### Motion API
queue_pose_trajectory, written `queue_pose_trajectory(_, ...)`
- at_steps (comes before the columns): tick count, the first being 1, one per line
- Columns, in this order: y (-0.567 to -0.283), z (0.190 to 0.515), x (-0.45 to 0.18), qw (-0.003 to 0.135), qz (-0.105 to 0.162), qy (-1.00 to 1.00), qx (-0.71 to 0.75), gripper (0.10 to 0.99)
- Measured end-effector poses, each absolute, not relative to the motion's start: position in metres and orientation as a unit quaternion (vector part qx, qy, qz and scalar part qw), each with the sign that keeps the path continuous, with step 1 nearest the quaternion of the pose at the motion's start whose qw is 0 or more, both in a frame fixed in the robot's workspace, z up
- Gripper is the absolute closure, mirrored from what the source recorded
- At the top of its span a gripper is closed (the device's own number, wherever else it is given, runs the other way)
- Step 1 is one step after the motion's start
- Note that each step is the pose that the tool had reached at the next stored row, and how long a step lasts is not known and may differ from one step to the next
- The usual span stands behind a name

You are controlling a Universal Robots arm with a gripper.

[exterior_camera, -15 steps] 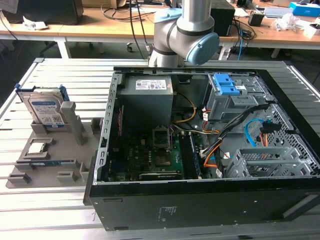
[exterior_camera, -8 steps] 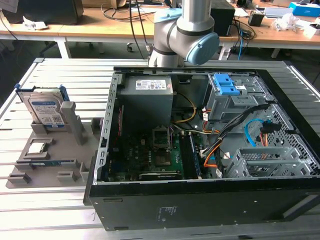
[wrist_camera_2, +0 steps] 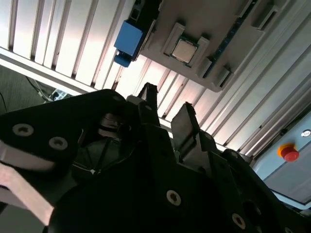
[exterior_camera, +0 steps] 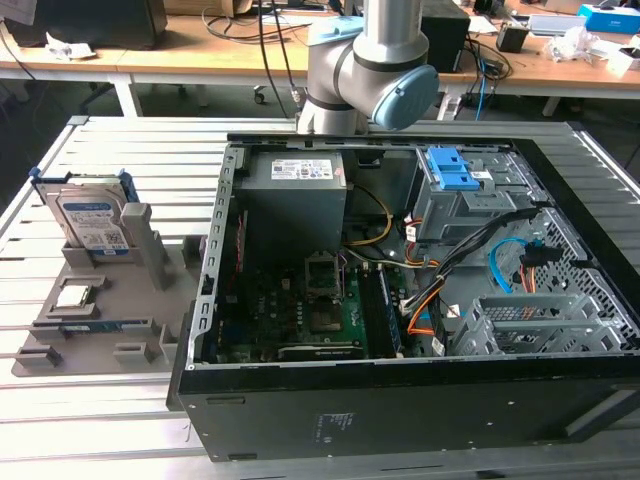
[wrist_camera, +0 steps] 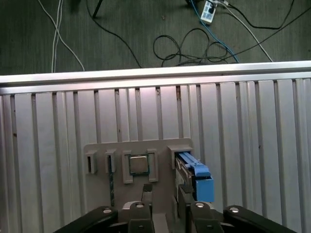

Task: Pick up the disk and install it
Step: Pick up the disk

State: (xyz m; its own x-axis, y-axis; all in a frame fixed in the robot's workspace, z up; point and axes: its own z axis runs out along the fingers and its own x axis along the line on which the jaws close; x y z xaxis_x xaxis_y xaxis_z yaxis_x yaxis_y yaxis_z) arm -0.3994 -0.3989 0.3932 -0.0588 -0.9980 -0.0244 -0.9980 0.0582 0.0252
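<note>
Looking down past my black two-fingered gripper (wrist_camera: 164, 195) in the first wrist view, I see its fingers (wrist_camera_2: 148, 94) standing apart with nothing between them, so I call it spread and empty. It hangs above the slatted aluminium table (wrist_camera: 58, 145), apart from everything on it. Nearest below it is the flat grey fixture plate with raised slots (wrist_camera: 97, 150), which carries a small square silver processor chip (wrist_camera: 138, 164) in one pocket. Just beside that pocket is the disk (wrist_camera: 194, 177), a silver hard drive with a white-and-blue label clipped in a bright blue plastic frame. In the exterior view the disk (exterior_camera: 92, 215) stands upright on its edge in the plate's end slot, at the exterior view's left. It is well apart from the open black computer case (exterior_camera: 400, 400) lying on its side, behind which the grey-and-blue arm (exterior_camera: 365, 70) rises. Inside the case, bare blue plastic caddies (exterior_camera: 450, 170) sit in the grey drive bay toward the exterior view's right. By my reading, no part of the job is done: the disk is neither lifted nor touched, so both the pick-up and the install remain.
</note>
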Motion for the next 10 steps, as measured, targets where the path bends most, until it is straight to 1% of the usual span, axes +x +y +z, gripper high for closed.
queue_pose_trajectory(3,-0.399,0.393,-0.399,0.001,0.017,0.727,-0.686,0.545)
queue_pose_trajectory(7,-0.396,0.393,-0.399,0.002,0.016,0.727,-0.686,0.545)
queue_pose_trajectory(10,-0.382,0.393,-0.396,0.002,0.016,0.727,-0.686,0.545)
